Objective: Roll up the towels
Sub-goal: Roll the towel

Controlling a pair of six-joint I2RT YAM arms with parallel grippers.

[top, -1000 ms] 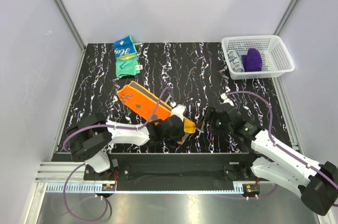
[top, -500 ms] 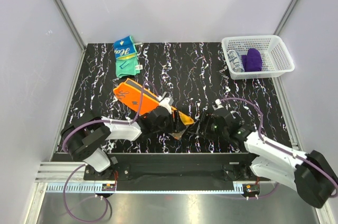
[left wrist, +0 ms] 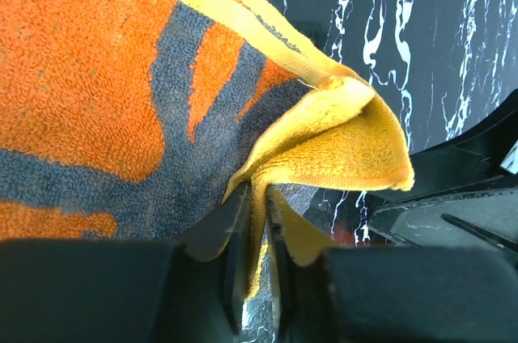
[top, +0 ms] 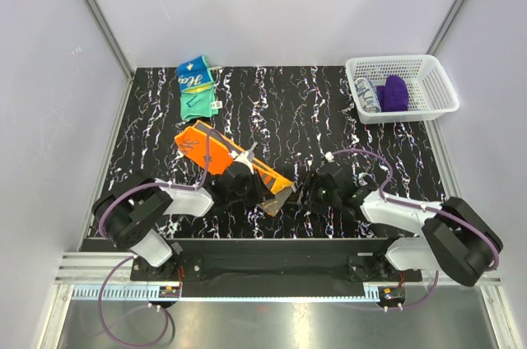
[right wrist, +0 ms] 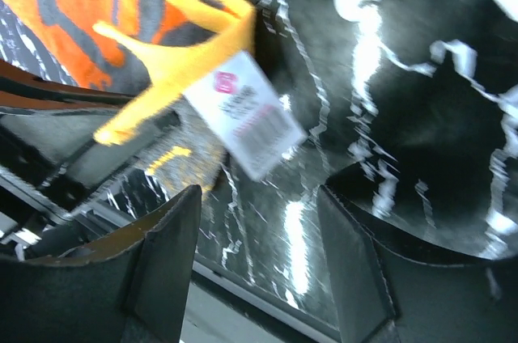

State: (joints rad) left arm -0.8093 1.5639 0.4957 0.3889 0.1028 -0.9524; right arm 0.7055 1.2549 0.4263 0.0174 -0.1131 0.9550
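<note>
Yellow corner of orange towel [top: 198, 141] was clamped in left gripper [left wrist: 257, 201]; right gripper [right wrist: 257, 205] gaped just beside it; teal towel [top: 198, 86] lay well beyond

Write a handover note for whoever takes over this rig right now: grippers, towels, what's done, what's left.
Left gripper: shut, pinching the yellow-backed near corner of the orange towel.
Right gripper: open, holding nothing, facing that corner and its white tag.
Orange towel: a long strip lying diagonally mid-table, near end lifted, not rolled.
Green towel: loosely folded at the far left, no gripper near it.
Basket, far right: holds a purple cloth and a patterned cloth.
Done: neither towel on the table is rolled.
Left: roll the orange towel, then the green one.
</note>
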